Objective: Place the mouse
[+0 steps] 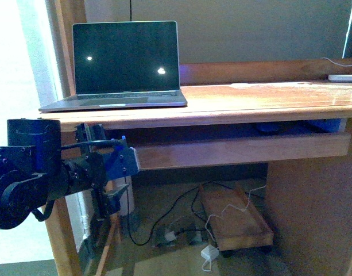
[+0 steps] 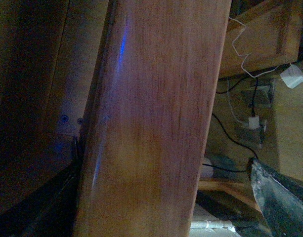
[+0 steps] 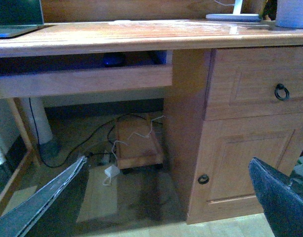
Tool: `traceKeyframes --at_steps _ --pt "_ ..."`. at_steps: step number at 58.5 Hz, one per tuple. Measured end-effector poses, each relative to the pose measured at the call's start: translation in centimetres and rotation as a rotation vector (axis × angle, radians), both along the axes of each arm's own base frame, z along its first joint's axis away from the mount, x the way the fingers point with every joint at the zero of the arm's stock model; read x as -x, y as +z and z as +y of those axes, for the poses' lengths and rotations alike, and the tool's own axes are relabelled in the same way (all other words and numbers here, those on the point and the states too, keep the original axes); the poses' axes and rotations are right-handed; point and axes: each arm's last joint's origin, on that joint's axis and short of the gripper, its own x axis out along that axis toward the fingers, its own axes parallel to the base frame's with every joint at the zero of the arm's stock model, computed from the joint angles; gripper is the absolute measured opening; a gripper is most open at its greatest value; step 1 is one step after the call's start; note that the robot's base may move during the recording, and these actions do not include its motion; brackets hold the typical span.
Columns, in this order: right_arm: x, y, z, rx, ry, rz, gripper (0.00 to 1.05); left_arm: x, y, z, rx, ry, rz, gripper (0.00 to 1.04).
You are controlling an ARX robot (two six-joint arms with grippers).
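Wooden tray front [image 3: 82,81] half hides the dark mouse [image 3: 113,60]; left jaws and right jaws gape.

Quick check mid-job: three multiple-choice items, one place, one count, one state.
1. Where is the mouse? A on a chair; B in the pull-out tray under the desktop; C in a cup.
2. Handles on the cabinet front? A two; B four; C none.
3. The right claw is: A shut on the mouse; B open, empty; C out of view.

1 B: dark oval inside the tray.
2 A: one ring pull, one knob.
3 B: fingers wide apart, nothing between.
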Motion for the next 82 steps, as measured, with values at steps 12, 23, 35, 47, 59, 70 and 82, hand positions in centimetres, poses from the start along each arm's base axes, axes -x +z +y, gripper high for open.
traceKeyframes --at_steps 12,23,35,47,59,70,82 --pt "0.0 0.0 0.0 0.0 0.0 0.0 0.97 1.8 2.1 -0.9 0.07 0.051 0.258 0.97" --pt "0.0 0.0 0.0 0.0 0.0 0.0 0.97 5.6 3.2 -1.6 0.138 0.032 0.457 0.97" --pt "0.0 0.0 0.0 0.0 0.0 0.0 0.97 10.0 4.5 -3.5 0.286 -0.036 0.648 0.97" --pt "0.0 0.0 0.0 0.0 0.0 0.0 0.97 13.7 5.7 -4.7 0.496 -0.087 0.807 0.97" --pt "0.0 0.0 0.0 0.0 0.0 0.0 0.97 15.2 10.6 -5.0 1.023 -0.023 0.783 0.97" --pt "0.0 0.0 0.0 0.0 0.0 0.0 0.97 17.4 13.7 -2.8 1.252 0.209 0.627 0.97" --pt "0.0 0.0 0.0 0.0 0.0 0.0 0.97 22.1 13.0 0.2 1.308 0.432 0.478 0.97"
